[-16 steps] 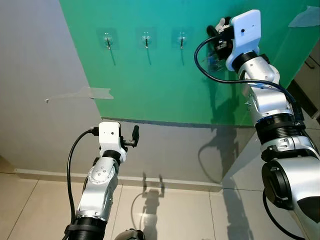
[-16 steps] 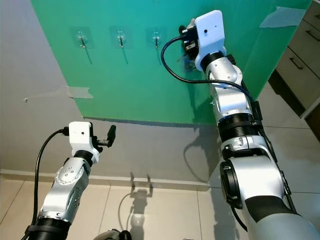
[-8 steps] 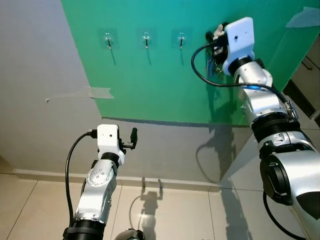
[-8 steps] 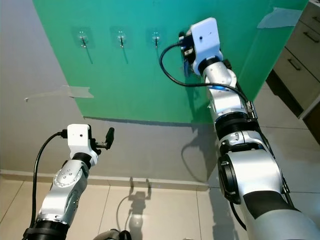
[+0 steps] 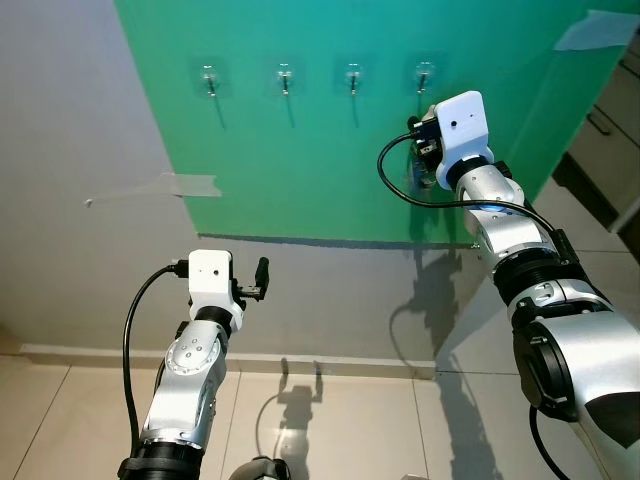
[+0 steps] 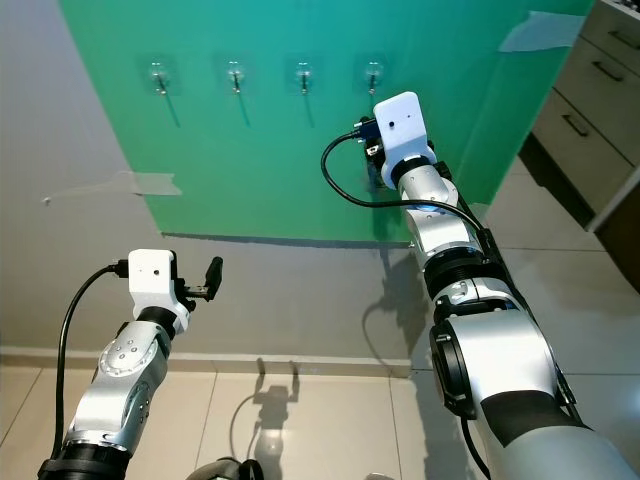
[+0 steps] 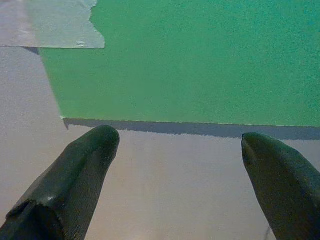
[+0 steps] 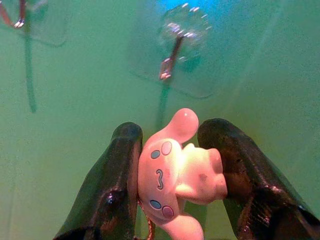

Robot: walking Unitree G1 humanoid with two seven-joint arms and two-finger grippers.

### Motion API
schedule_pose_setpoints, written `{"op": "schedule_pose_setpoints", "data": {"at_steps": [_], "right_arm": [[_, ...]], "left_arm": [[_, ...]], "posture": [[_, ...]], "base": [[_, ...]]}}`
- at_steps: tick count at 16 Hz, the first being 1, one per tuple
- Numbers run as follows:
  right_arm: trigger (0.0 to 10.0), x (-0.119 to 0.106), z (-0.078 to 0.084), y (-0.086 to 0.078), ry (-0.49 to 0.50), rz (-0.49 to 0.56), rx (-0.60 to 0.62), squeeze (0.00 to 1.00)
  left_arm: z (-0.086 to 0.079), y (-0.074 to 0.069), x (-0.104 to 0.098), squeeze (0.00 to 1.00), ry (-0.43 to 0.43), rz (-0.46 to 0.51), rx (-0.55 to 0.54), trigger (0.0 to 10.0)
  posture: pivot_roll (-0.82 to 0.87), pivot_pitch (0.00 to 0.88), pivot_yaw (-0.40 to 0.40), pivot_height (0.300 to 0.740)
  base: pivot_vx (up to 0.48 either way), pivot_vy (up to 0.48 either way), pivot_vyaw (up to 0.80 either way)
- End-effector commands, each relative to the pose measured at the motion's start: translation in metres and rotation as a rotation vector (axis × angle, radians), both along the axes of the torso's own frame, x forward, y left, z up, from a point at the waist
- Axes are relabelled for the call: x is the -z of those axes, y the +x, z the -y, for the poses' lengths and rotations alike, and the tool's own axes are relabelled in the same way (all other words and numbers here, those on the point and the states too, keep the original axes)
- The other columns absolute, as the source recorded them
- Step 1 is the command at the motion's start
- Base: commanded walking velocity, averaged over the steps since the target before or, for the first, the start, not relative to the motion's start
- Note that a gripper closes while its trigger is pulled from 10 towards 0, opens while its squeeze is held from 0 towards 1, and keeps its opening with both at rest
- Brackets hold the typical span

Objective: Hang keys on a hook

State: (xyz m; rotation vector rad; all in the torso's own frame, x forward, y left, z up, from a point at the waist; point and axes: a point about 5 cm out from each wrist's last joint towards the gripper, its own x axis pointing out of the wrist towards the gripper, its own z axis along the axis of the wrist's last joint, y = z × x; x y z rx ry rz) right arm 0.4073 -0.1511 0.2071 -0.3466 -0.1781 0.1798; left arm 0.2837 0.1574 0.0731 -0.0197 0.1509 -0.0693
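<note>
A pink-and-white cartoon figure keychain [image 8: 175,175] sits between the black fingers [image 8: 120,170] of my right gripper [image 8: 172,131], which is shut on it; the keys themselves are hidden. The gripper is held up at the green sheet [image 5: 300,170] on the wall, just below the rightmost hook [image 5: 424,72], and apart from it. In the right wrist view that hook [image 8: 172,50] shows a little beyond the figure. Three more hooks [image 5: 284,76] run in a row to its left. My left gripper [image 5: 262,272] is low, facing the grey wall, open and holding nothing.
Clear tape [image 5: 180,185] holds the sheet's left edge and another strip [image 5: 592,30] its top right corner. A drawer cabinet [image 6: 590,90] stands at the right. Below the wall are a baseboard [image 5: 330,362] and a tiled floor [image 5: 360,430].
My right gripper has come down and slightly left from hook height, so the rightmost hook now shows above it. The left arm has barely moved.
</note>
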Motion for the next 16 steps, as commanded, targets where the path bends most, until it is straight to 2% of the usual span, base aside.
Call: {"op": "schedule_pose_setpoints", "data": {"at_steps": [1,7,16], "right_arm": [[10.0,-0.012,-0.001,0.002,0.009,0.047,0.0,0.0],[10.0,-0.051,-0.011,0.004,-0.004,0.178,-0.049,0.0],[10.0,-0.084,-0.023,0.004,0.05,0.264,-0.098,0.0]], "left_arm": [[0.0,0.0,-0.002,0.0,0.01,0.003,0.008,10.0],[0.0,0.001,-0.003,0.0,0.007,0.003,0.003,10.0],[-0.001,-0.001,-0.003,0.0,0.007,0.004,-0.002,10.0]], "posture": [[-0.03,0.0,0.049,0.74],[-0.03,0.0,0.041,0.74],[-0.02,0.0,0.038,0.74]], "base": [[0.0,0.0,0.0],[0.0,0.0,0.0],[0.0,0.0,0.0]]}}
